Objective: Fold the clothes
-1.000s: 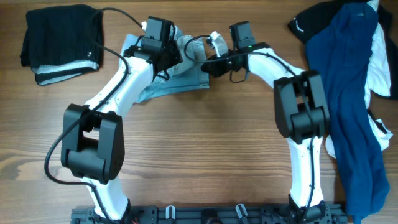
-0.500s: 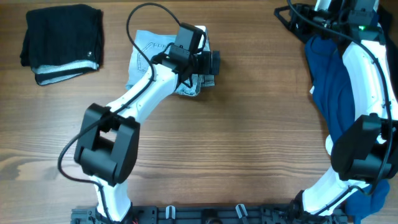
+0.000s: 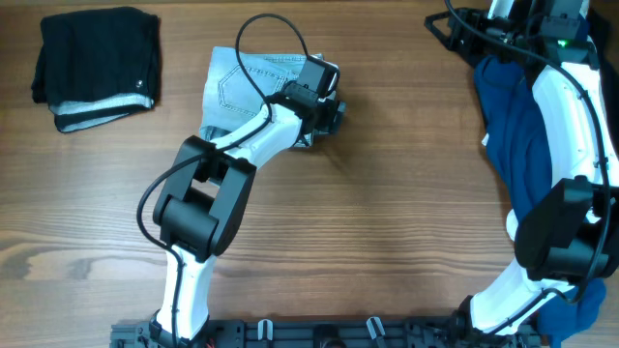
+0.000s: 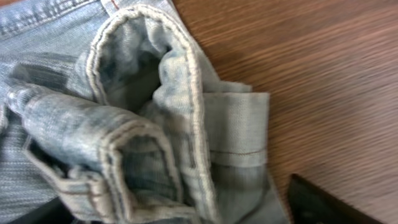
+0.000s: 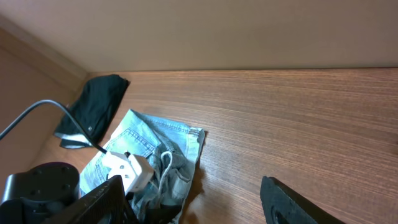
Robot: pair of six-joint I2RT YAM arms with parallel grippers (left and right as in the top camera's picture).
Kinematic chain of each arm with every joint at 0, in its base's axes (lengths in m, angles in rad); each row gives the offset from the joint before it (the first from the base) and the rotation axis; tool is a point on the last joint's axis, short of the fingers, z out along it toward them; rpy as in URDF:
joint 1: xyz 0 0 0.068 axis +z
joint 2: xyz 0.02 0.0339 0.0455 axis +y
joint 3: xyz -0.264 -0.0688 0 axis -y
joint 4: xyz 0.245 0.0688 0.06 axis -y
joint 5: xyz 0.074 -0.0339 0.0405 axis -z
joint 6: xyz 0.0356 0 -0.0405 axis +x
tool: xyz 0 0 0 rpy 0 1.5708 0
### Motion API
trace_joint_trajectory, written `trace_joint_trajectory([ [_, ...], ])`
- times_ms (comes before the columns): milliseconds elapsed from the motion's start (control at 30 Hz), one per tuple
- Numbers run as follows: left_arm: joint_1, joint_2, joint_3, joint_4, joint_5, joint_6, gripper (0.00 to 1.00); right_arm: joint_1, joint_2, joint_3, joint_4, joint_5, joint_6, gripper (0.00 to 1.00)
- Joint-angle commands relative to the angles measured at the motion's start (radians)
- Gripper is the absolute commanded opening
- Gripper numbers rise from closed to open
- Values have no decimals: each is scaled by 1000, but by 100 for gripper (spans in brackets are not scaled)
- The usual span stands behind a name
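Since a second ago the right arm has swung off the denim shorts (image 3: pixel 242 85) to the far right corner, above the navy garment (image 3: pixel 513 155), and only the left arm stays at the shorts. They now lie folded in a compact block at the far middle of the worktop (image 3: pixel 387 222), a stitched pocket facing up. At their right edge the left end effector (image 3: pixel 327 108) is released, its fingers spread wide beside a bunched hem. The right end effector (image 5: pixel 189 190) is also released, with nothing between its fingers. A folded black garment (image 3: pixel 97 53) lies in the far left corner.
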Motion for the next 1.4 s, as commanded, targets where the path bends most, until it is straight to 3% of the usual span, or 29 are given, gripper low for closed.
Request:
trace_joint_trajectory([
  [0, -22, 128, -21, -52, 42, 71, 77, 5, 10, -7, -7, -23, -22, 70],
  [67, -42, 141, -21, -77, 39, 143, 50, 5, 10, -7, -16, -19, -22, 71],
  [100, -55, 146, -21, -82, 34, 168, 45, 5, 10, -7, -23, -13, -22, 71],
  [133, -66, 149, -21, -85, 14, 182, 46, 5, 10, -7, -30, -9, -26, 71],
  [167, -78, 149, -21, -88, -3, 190, 56, 5, 10, -7, -42, -9, -43, 71],
  [200, -90, 145, -21, -89, -20, 189, 76, 5, 10, -7, -52, -8, -49, 71],
  [267, -98, 131, -21, -101, -21, 191, 87, 5, 10, -7, -55, -5, -49, 71],
  [467, -106, 103, -17, -225, 3, 323, 91, 10, 10, -7, -56, -5, -48, 71],
  [667, -158, 154, -17, -249, -13, 428, 90, 14, 10, -7, -55, -5, -49, 71],
  [733, -171, 166, -17, -238, -13, 437, 84, 14, 10, -7, -55, -5, -48, 71],
  [800, -185, 193, -17, -239, -13, 479, 67, 14, 10, -7, -56, -5, -48, 71],
  [900, -219, 208, -17, -237, -49, 511, 20, 13, 10, -7, -62, -5, -49, 72],
  [967, -221, 208, -17, -233, -60, 504, 4, 13, 10, -7, -62, -5, -49, 72],
  [1100, -192, 188, 29, -235, -274, 343, 4, 13, 10, -7, -83, -4, -72, 72],
  [1200, -148, 126, 106, -288, -374, 317, 4, 13, 10, -7, -87, 1, -74, 72],
  [1367, -20, -67, 204, -351, -376, 265, 4, 13, 10, -7, -93, 19, -74, 72],
])
